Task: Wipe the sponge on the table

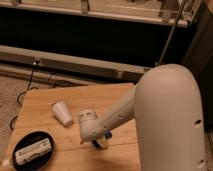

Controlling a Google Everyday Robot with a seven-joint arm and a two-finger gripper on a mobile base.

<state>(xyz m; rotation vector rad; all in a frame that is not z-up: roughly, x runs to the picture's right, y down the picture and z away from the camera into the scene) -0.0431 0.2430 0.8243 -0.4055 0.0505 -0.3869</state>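
Closest to me, the robot's big white arm (170,120) fills the right side, its rounded shell bulking over the near right corner of the counter (100,100). From there a slimmer white link reaches down and left to the claw (99,144), which sits low over the front middle of the wooden top. The claw is clenched on the sponge (106,134), of which a yellowish bit and a dark-blue bit show at the fingers, down against the planks. At the near left corner lies a round black pan (51,150) with a pale oblong object (32,150) inside it. Farther back, left of centre, a white cup (62,113) lies on its side, well apart from the claw. Beyond the counter's far edge a dark cable (27,85) trails across the floor toward a long grey rail along the dark wall.
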